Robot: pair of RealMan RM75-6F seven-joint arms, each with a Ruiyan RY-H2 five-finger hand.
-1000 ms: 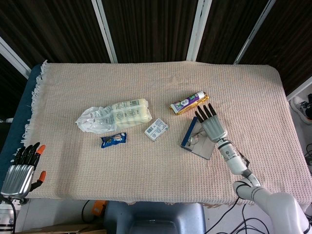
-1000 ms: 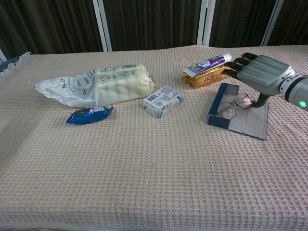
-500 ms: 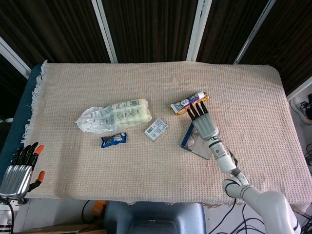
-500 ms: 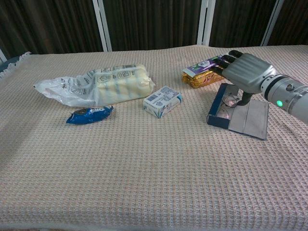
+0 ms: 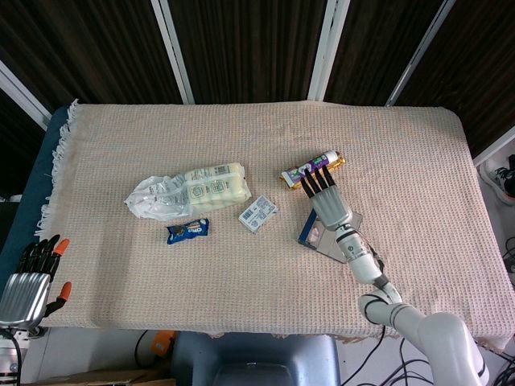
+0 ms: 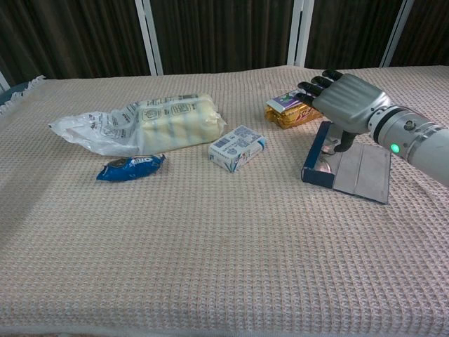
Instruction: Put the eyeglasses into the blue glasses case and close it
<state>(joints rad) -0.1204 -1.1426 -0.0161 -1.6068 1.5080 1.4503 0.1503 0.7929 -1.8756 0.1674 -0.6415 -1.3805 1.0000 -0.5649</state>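
The blue glasses case [image 5: 306, 231] [image 6: 312, 160] lies open right of the table's middle, its grey flap [image 6: 361, 173] spread flat toward the right. My right hand [image 5: 324, 198] [image 6: 344, 104] hovers palm down over the blue tray part, its fingers stretched toward the far left and its thumb hanging by the case. It holds nothing. The eyeglasses are mostly hidden under the hand; only a pale bit of lens [image 6: 325, 166] shows inside the case. My left hand [image 5: 32, 277] hangs off the table's near left corner, fingers straight and empty.
A toothpaste tube on a yellow packet [image 5: 310, 170] [image 6: 287, 107] lies just beyond the right hand's fingertips. A small white box [image 5: 258, 215] [image 6: 237, 147], a blue snack packet [image 5: 187, 231] [image 6: 130, 167] and a plastic bag of rolls [image 5: 191, 190] [image 6: 151, 125] lie to the left.
My right hand has slid left and farther away across the case, now covering the eyeglasses that showed earlier. The left hand has barely moved at the corner.
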